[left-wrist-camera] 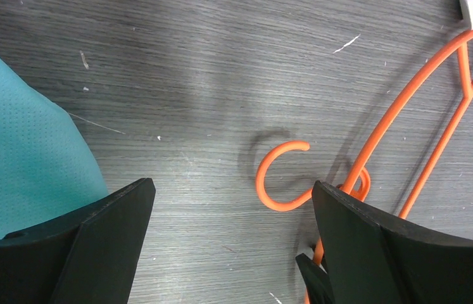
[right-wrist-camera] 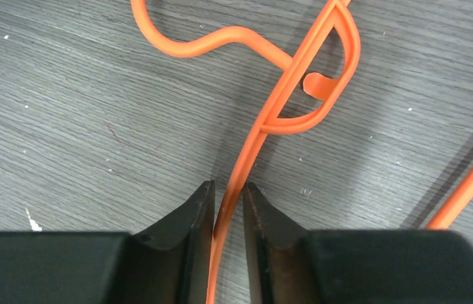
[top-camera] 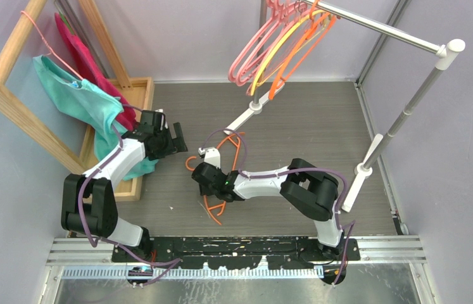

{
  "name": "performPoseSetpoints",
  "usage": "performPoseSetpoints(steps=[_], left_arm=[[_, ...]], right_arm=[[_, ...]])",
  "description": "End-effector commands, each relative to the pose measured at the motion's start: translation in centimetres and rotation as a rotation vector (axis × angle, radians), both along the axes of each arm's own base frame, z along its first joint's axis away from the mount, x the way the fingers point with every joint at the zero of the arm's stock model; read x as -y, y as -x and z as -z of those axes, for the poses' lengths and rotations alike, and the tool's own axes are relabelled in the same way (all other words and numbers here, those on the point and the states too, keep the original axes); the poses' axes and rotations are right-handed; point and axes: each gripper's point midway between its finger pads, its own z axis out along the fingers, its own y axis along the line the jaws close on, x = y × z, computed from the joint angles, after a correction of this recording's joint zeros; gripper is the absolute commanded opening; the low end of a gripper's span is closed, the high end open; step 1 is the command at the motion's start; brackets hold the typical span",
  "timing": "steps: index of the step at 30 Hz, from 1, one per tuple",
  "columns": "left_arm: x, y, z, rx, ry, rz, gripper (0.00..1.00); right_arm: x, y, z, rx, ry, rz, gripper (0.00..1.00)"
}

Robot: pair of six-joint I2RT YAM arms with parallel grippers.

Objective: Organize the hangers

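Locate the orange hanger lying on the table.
Top view: the orange hanger lies flat at centre, under the right gripper, whose fingers straddle its rod; the left gripper is just left of it.

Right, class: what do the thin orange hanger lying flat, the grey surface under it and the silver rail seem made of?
The thin orange hanger: probably plastic, smooth, evenly coloured, with a moulded tab. The grey table surface: wood-grain print, matte, perhaps laminate, scuffed with white flecks. The silver rail: metal by its bright sheen.

Open floor (left-wrist-camera: pixel 189 76) between teal cloth (left-wrist-camera: pixel 25 139) and orange hanger (left-wrist-camera: pixel 411 95); rack (top-camera: pixel 379 28) stands beyond.
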Motion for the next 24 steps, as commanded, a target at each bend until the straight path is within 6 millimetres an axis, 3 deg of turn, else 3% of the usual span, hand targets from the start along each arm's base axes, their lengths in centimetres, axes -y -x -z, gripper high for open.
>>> performPoseSetpoints(steps=[1, 5, 9, 11, 17, 24], left_arm=[[0.1, -0.6, -1.7, 0.074, 0.015, 0.011, 0.98], [-0.1, -0.4, -1.7, 0.074, 0.010, 0.009, 0.98], [0.0, -0.3, -1.5, 0.067, 0.011, 0.009, 0.98], [0.1, -0.4, -1.4, 0.065, 0.015, 0.013, 0.98], [0.1, -0.6, -1.4, 0.066, 0.013, 0.017, 0.98], [-0.1, -0.8, -1.2, 0.059, -0.008, 0.019, 0.98]], right_arm=[[0.5, -0.3, 0.2, 0.022, 0.012, 0.039, 0.24], [2.5, -0.5, 0.0, 0.051, 0.043, 0.076, 0.02], [5.0, -0.2, -2.3, 0.097, 0.012, 0.115, 0.01], [6.8, 0.2, -4.4, 0.112, -0.040, 0.137, 0.01], [12.8, 0.9, -12.1, 0.215, -0.199, 0.258, 0.01], [21.9, -1.9, -24.3, 0.424, -0.463, 0.435, 0.01]])
